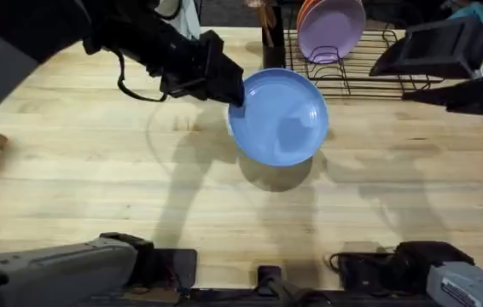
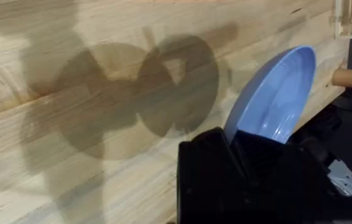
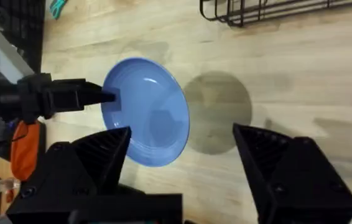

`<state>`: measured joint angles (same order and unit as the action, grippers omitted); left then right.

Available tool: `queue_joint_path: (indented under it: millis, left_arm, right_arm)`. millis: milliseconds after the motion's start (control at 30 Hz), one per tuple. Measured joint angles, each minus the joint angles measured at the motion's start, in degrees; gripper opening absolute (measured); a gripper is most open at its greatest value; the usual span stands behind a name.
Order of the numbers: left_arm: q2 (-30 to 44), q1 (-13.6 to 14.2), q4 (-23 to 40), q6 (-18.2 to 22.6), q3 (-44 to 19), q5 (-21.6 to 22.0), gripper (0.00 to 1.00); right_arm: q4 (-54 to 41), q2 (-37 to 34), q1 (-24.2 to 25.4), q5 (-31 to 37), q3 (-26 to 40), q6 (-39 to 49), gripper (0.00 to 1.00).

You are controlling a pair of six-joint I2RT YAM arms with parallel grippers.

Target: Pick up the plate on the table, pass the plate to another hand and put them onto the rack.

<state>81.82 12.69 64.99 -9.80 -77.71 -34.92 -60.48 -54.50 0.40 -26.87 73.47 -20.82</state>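
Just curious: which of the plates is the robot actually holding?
The light blue plate, gripped at its rim by the left gripper; the lilac plate stands in the rack.

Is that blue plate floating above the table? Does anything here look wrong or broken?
Nothing looks broken. The plate isn't floating: the left tool pinches its rim and holds it above the table, so its round shadow lies below. The right tool is open, facing it. Two plates stand in the rack.

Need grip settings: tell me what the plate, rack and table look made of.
Plate: probably glazed ceramic or hard plastic; smooth, uniform light blue with a soft sheen, can't tell which. Rack: thin black wire, likely coated metal. Table: pale wood planks, visible grain and joints, matte finish.
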Motion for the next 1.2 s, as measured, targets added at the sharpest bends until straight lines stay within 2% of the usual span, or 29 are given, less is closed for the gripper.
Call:
queue_joint_path:
  millis: [267,567,600,733,1067,1200]
  left_arm:
    - [0.0,0.0,-0.01,0.0,0.0,-0.02,0.041]
    - [0.0,0.0,-0.02,0.0,0.0,-0.02,0.041]
    - [0.0,0.0,0.0,0.0,0.0,-0.02,0.041]
    - [0.0,0.0,0.0,0.0,0.0,-0.02,0.041]
    - [0.0,0.0,0.0,0.0,0.0,-0.02,0.041]
    - [0.0,0.0,0.08,0.0,0.0,-0.02,0.041]
  right_arm:
    - [-3.5,-2.47,-0.37,-0.15,0.0,-1.68,0.992]
    - [-3.72,-4.39,-4.32,-0.13,0.0,-0.94,0.992]
    - [-3.72,-9.25,-7.56,-0.09,0.0,-0.57,0.992]
    - [-3.45,-14.26,-11.38,-0.07,0.0,-0.54,0.992]
    - [-0.58,-20.64,-13.27,0.07,0.0,-0.38,0.986]
    - [-0.41,-21.96,-13.27,0.07,0.0,-0.37,0.946]
